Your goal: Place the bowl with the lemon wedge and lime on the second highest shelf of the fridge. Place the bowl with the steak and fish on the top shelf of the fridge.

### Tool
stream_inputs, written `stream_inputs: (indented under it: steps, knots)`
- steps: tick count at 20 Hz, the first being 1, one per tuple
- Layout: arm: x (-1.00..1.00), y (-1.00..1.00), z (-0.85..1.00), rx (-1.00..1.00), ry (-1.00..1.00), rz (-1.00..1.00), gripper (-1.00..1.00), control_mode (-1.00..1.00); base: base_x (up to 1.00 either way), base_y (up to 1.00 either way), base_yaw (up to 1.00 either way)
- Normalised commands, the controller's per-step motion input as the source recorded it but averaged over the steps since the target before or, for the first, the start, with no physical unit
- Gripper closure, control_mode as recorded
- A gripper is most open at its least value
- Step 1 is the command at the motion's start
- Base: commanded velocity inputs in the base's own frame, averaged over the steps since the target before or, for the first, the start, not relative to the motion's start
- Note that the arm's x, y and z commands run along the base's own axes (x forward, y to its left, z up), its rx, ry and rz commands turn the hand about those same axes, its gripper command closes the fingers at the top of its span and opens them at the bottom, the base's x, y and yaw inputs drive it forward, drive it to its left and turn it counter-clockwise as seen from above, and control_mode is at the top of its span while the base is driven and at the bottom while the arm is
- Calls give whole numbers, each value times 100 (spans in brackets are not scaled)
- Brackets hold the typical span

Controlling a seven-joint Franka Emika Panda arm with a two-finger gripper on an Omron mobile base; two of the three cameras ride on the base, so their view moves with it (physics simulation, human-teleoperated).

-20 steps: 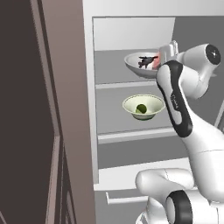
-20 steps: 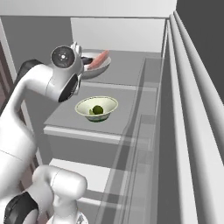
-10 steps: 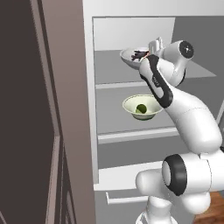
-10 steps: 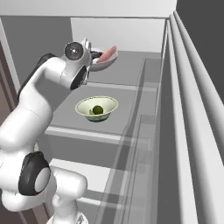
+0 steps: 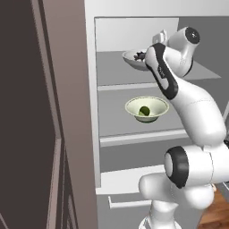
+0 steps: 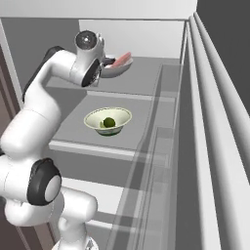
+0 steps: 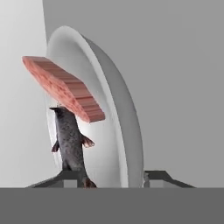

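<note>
The bowl with the steak and fish (image 5: 134, 59) was seen on the top shelf (image 6: 146, 78), at upper centre of both base views, its rim between the open fingertips (image 7: 65, 176) of the tool (image 7: 111, 177). The bowl with the lime (image 6: 108, 121) was seen mid-frame on the second shelf (image 5: 116, 120).

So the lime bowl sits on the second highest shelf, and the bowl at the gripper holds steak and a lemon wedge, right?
Not quite. The hand view shows the bowl at the gripper holding steak and a fish, not a lemon wedge. The lime bowl is on the second highest shelf.
</note>
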Motion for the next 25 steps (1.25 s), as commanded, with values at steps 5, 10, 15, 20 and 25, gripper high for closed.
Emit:
stream_inputs:
  steps: [5,10,15,20,25]
  knots:
    - [-100,0,21,0,-18,-1,-100,-100,0,0,0]
    - [-100,0,5,0,-26,-1,-100,-100,0,0,0]
    - [-100,1,-11,-2,-12,0,-100,-100,0,0,0]
    - [-100,0,-26,-8,1,0,-100,-100,0,0,0]
    - [-100,-1,-52,-11,2,2,-100,-100,0,0,0]
